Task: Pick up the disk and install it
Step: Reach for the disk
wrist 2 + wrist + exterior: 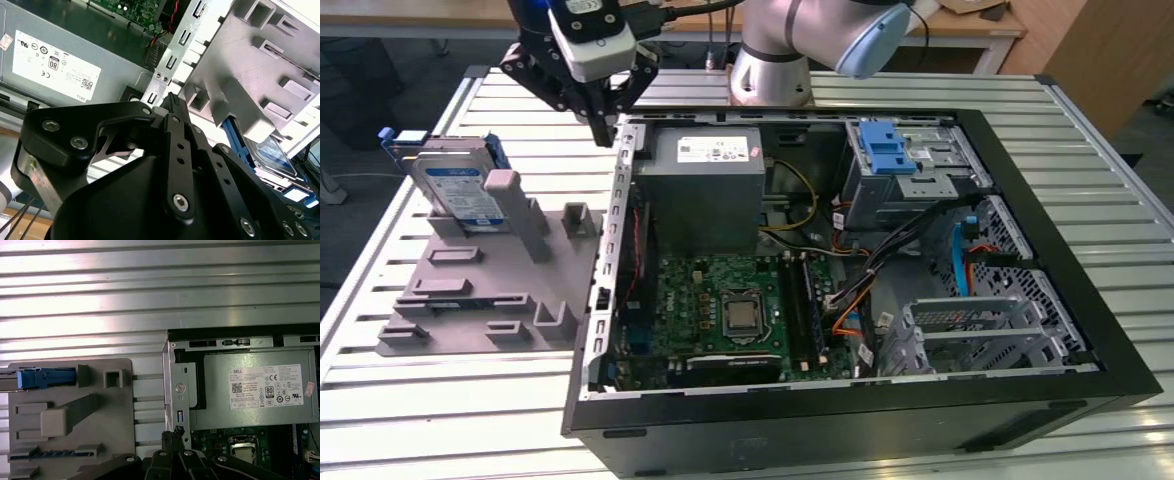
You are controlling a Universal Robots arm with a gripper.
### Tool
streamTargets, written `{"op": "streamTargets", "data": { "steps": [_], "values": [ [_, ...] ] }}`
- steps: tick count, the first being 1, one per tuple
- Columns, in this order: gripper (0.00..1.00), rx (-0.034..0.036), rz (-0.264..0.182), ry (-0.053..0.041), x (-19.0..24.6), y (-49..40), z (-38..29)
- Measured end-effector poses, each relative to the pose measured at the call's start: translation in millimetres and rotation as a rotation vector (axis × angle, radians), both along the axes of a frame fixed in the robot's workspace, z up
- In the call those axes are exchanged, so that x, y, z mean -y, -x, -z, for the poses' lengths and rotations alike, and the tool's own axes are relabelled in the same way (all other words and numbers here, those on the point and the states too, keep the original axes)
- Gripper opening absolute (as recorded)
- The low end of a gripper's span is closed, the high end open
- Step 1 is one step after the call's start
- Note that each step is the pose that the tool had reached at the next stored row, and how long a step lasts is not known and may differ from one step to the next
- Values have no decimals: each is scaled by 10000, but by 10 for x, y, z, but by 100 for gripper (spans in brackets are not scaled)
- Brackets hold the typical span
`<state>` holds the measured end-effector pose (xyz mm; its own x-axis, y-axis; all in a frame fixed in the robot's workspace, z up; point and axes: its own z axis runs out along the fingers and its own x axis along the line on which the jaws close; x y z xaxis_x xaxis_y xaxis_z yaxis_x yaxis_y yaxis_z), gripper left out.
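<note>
Task hardly begun: disk (458, 188) stands upright in the grey holder (480, 300) at the exterior view's left, not yet picked up or installed, while the gripper (602, 132), jaws pinched together and empty, hangs between holder and case (1067, 250), apart from the disk.
</note>
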<state>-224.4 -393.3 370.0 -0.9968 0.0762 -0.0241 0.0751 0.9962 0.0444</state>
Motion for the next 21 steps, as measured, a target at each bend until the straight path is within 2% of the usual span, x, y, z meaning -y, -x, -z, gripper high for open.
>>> {"op": "streamTargets", "data": {
  "steps": [21],
  "values": [
    [11, -3, 0, 1, -1, 110, 35]
  ]
}}
